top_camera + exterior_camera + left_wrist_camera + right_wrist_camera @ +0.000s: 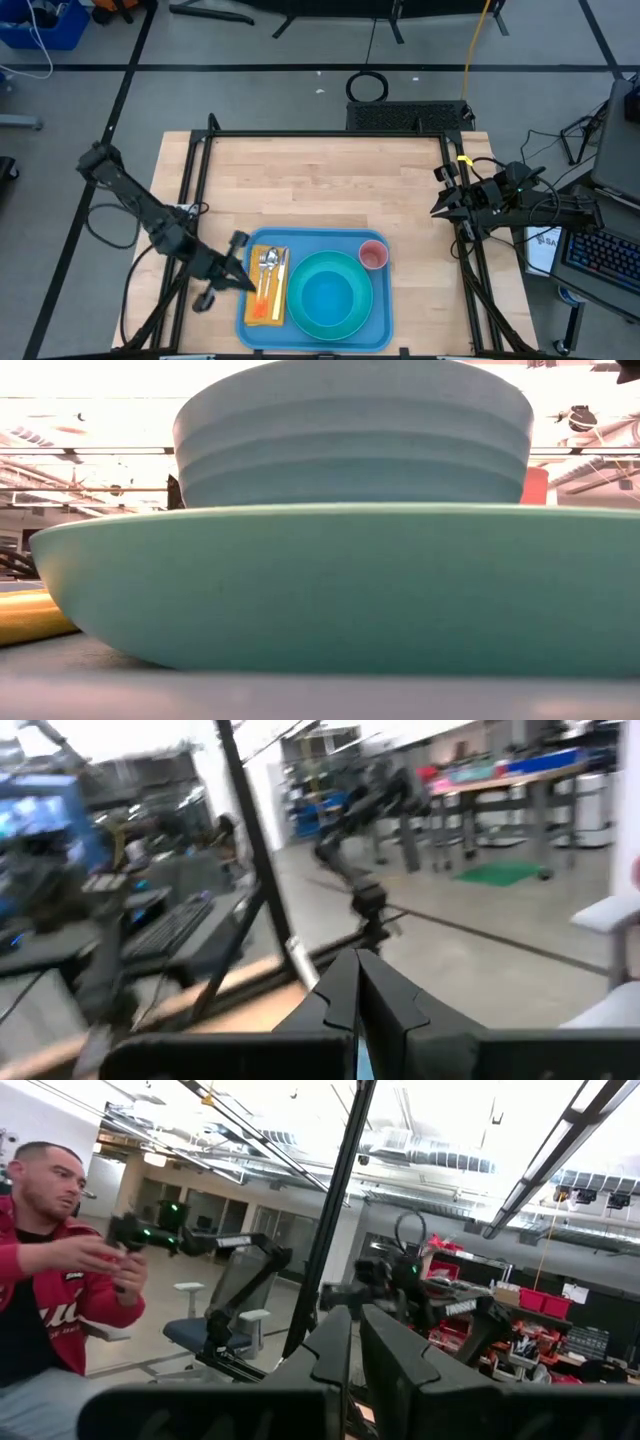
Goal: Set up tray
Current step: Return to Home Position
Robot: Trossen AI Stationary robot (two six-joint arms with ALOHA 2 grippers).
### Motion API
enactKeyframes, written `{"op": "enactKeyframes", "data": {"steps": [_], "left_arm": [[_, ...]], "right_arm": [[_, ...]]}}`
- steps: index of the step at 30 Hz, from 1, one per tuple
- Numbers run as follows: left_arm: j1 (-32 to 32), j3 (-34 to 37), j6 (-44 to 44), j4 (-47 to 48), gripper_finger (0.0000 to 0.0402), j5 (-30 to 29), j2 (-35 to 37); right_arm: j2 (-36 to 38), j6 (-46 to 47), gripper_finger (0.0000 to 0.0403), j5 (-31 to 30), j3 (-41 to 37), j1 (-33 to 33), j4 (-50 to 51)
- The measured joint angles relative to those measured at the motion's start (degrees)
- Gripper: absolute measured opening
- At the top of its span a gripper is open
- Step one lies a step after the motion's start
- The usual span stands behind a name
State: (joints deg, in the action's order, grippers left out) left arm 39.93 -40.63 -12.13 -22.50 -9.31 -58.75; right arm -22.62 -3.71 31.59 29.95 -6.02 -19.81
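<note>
While neither of my arms carries anything, the wooden counter point(320, 180) holds the light-blue tray point(385, 325) at the edge lowest in the high view. On the tray a turquoise plate point(294, 295) sits with a bowl point(350, 430) on it. A yellow napkin point(255, 312) lies left of the plate, with cutlery point(270, 275) on top. A pink cup point(373, 254) stands in the far right corner. My left gripper point(245, 280) is clenched and empty high above the tray's left rim. My right gripper point(433, 212) is clenched and empty at the counter's right edge, well apart.
</note>
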Motion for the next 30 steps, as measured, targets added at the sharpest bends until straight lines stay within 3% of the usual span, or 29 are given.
{"op": "enactKeyframes", "data": {"steps": [7,15,22,28,30], "left_arm": [[3.97,13.18,2.16,0.18,0.0005,-9.61,16.07],[14.3,20.06,0.6,7.75,0.0003,-26.04,32.31],[20.8,20.97,-0.17,20.99,0.0003,-27.34,46.82],[21.7,21.0,-0.08,30.07,0.0009,-25.33,57.73],[21.68,20.34,-0.28,32.18,0.0006,-26.26,58.2]], "right_arm": [[0.0,-0.02,0.0018,-0.01,0.0,0.01,0.0],[-0.01,-0.02,0.0018,0.0,0.0,0.02,0.0],[-0.02,-0.02,0.0018,0.0,0.0,0.0,0.0],[0.0,-0.02,0.0018,0.0,0.0,0.01,-0.01],[0.0,-0.02,0.0018,0.0,0.0,0.02,-0.01]]}}
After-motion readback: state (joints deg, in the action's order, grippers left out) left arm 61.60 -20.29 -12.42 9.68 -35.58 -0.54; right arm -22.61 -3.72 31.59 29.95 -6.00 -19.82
